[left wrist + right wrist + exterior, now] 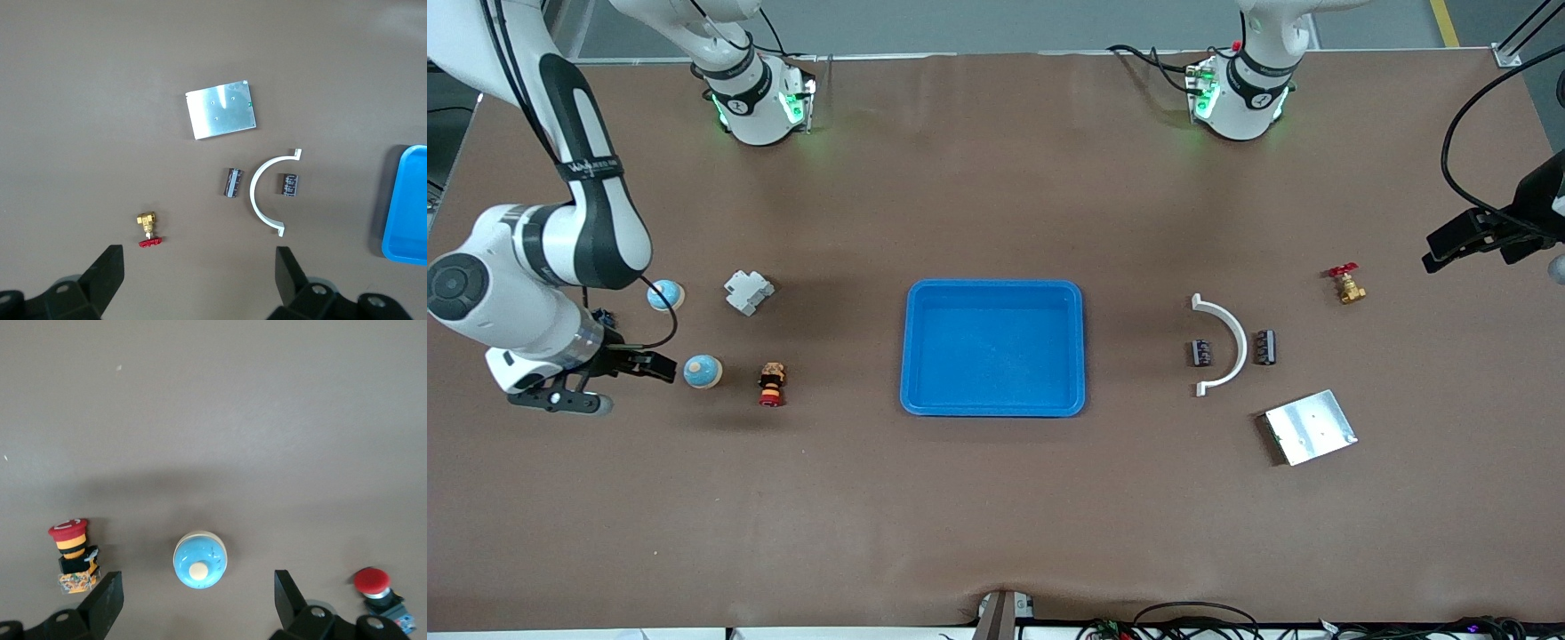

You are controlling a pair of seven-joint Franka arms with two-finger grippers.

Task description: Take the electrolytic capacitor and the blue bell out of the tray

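Metal plate [1310,427] lies lowest on the table in the front view, at abt 4 o'clock from the blue tray [993,405], which sits mid-table w/ nothing in it. At 3 o'clock from the tray is a white curved bracket [1240,342], its hollow side facing the tray. Inner capacitor [1200,353] lies within that curve, not touching it. Outer capacitor [1264,347] lies just beside the bracket's back, at 3 o'clock from it. Both are dark cylinders on their sides. Brass valve [1348,284] w/ red handle sits at 2 o'clock from the bracket, well apart.

Toward the right arm's end, at 9 o'clock from the tray, stands a red-capped push button [772,384]. Near bell [703,371], a blue dome on a cream base, is just beside it at 9 o'clock. Far bell [665,294] is at 11 o'clock from the near one. Grey-white block [748,292] lies at 3 o'clock from the far bell. A 2nd red button [373,583] shows in the right wrist view, mostly covered by the arm in the front view.

Right gripper [197,577] hangs low by the near bell, jaws spread wide, nothing held. In its wrist view the bell shows between the finger lines. Left gripper [200,257] hangs over the left arm's end of the table, at 3 o'clock from the valve, jaws wide apart and empty.
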